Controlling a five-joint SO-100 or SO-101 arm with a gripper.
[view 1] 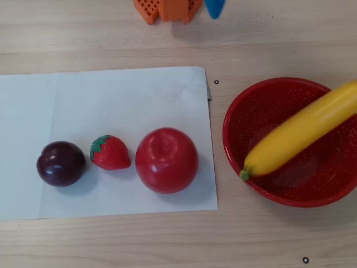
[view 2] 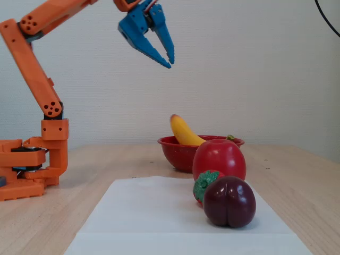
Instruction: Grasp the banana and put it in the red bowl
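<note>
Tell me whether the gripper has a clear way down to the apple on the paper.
Probably yes. The gripper hangs high above the table, empty, and nothing lies over the apple. The strawberry sits close on one side in the overhead view, so the fingers have little room there.

A long, curved, glossy yellow plastic banana [view 1: 304,129] is seen lying inside a large round red enamel bowl [view 1: 245,106] flecked with fine white speckles. In the overhead view, the banana is laid diagonally across the bowl, its green stem tip resting against the bowl's lower-left inner wall, while its other end is raised over the upper-right rim and cut off by the picture's edge. In the fixed view, the banana [view 2: 183,133] is shown tilted, one rounded yellow end with a reddish tip standing above the rim of the bowl [view 2: 172,151]. The bowl is set upright on the light wooden desk [view 1: 111,33].
</note>
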